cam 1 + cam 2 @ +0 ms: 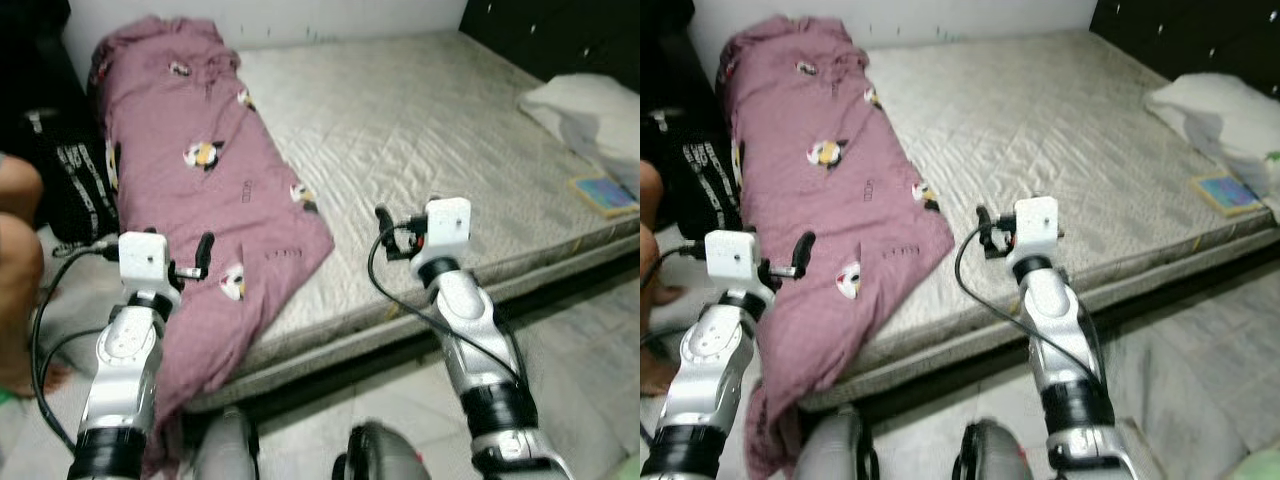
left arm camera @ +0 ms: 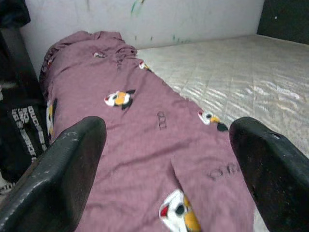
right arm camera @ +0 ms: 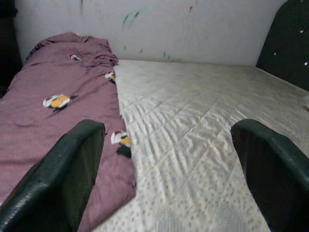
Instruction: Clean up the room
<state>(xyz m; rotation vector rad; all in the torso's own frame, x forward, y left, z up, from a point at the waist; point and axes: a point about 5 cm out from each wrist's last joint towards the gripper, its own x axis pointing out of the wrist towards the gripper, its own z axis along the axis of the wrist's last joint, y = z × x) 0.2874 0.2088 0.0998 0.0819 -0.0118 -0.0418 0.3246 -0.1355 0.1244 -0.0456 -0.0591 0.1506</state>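
Your two silver arms are raised over the near edge of a low bed with a bare, grey-white quilted mattress [image 1: 420, 130]. A mauve-pink blanket printed with small cartoon penguins [image 1: 190, 170] lies lengthwise along the robot's left side of that mattress, bunched at the far end against the white wall [image 2: 159, 19]; its near end drapes over the mattress edge and hangs down to the pale tiled floor [image 1: 590, 340].

Your left pincer [image 2: 166, 159] hovers above the near part of the blanket, fingers [image 2: 63, 169] spread wide and holding nothing. It does not touch the cloth.

Your right pincer [image 3: 169, 169] hangs over the bare mattress just beside the blanket's near corner, likewise spread wide and empty.

At the robot's right end of the bed you have a white pillow [image 1: 585, 105] against a dark headboard [image 1: 560, 35], and nearer the mattress edge a thin flat book with a blue and yellow cover [image 1: 605, 195], lying right against the pillow.

On the far left, black fabric with white lettering [image 1: 75, 185] sits beside the bed, and part of a person's bare limb [image 1: 20, 260] shows at the frame edge.
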